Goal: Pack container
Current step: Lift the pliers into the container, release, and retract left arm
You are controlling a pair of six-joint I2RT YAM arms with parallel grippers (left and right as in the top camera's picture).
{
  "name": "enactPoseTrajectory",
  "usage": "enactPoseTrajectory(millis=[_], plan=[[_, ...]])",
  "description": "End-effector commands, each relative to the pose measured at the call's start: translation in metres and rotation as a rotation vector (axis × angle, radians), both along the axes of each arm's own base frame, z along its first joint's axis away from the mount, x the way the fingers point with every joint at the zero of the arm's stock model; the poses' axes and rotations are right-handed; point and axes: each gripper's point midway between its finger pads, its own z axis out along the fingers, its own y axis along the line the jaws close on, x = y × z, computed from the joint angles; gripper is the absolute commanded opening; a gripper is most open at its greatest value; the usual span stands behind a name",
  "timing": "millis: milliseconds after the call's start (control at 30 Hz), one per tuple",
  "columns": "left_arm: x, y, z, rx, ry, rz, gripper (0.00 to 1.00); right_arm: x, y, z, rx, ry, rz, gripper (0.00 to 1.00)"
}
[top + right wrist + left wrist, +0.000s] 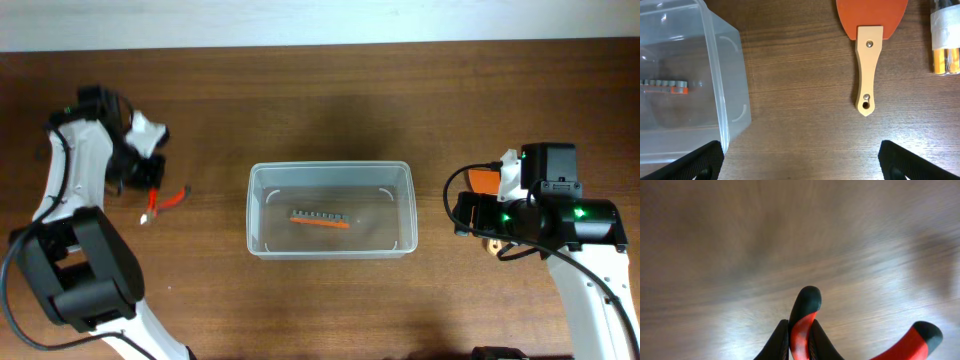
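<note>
Overhead view: we see the clear colourless plastic rectangular container (330, 168) upright and open-topped in the middle of the brown wooden surface (330, 100), between both arms. Inside lies an orange strip with a row of grey pieces (320, 219). The left gripper (799, 331) is pinched narrow on one handle of the red-and-black-handled pliers (172, 197), well left of the container; the left wrist view is blurred. The right gripper (800, 162) is spread wide, holds nothing and hovers near the container's right side. An orange-bladed scraper with a wooden handle (867, 65) and a wrapped pack of yellow batteries (946, 45) lie close by. We judge the container light, thin-walled, somewhat flexible and slick. The rim or a short wall looks the best hold.
</note>
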Motion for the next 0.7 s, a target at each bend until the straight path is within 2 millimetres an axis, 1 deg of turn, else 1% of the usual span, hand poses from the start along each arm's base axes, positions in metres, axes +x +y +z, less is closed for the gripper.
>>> enactPoseTrajectory(millis=[0, 33, 67, 100, 133, 200, 267, 400, 467, 500, 567, 667], plan=[[0.026, -0.04, 0.08, -0.018, -0.2, -0.086, 0.02, 0.004, -0.004, 0.006, -0.016, -0.021, -0.002, 0.99], [0.028, -0.052, 0.093, -0.017, -0.228, -0.116, 0.02, 0.004, -0.004, 0.006, -0.016, -0.022, -0.002, 0.98], [0.03, -0.069, 0.107, -0.016, -0.259, -0.156, 0.02, 0.005, -0.004, 0.007, -0.017, -0.025, -0.002, 0.99], [0.031, -0.086, 0.118, -0.017, -0.286, -0.203, 0.02, 0.006, -0.004, 0.007, -0.016, -0.028, -0.002, 0.99], [0.031, -0.103, 0.125, -0.017, -0.305, -0.256, 0.02, 0.006, -0.004, 0.007, -0.017, -0.031, -0.002, 0.99], [0.025, -0.141, 0.131, -0.018, -0.322, -0.4, 0.02, 0.008, -0.004, 0.008, -0.017, -0.038, -0.003, 0.99], [0.014, -0.184, 0.13, -0.033, -0.312, -0.516, 0.02, 0.009, -0.004, 0.009, -0.018, -0.044, -0.003, 0.99], [-0.011, -0.254, 0.115, -0.039, -0.276, -0.786, 0.02, 0.009, -0.004, 0.009, -0.018, -0.044, -0.002, 0.99], [-0.02, -0.276, 0.105, -0.036, -0.256, -0.881, 0.02, 0.009, -0.004, 0.009, -0.018, -0.044, -0.002, 0.99], [-0.023, -0.286, 0.096, -0.022, -0.239, -0.914, 0.02, 0.009, -0.004, 0.009, -0.018, -0.044, -0.002, 0.99], [-0.029, -0.298, 0.079, -0.013, -0.2, -0.95, 0.02, 0.009, -0.004, 0.009, -0.018, -0.044, -0.003, 0.99], [-0.039, -0.307, 0.043, -0.013, -0.102, -0.982, 0.01, 0.009, -0.004, 0.008, -0.018, -0.043, -0.003, 0.99]])
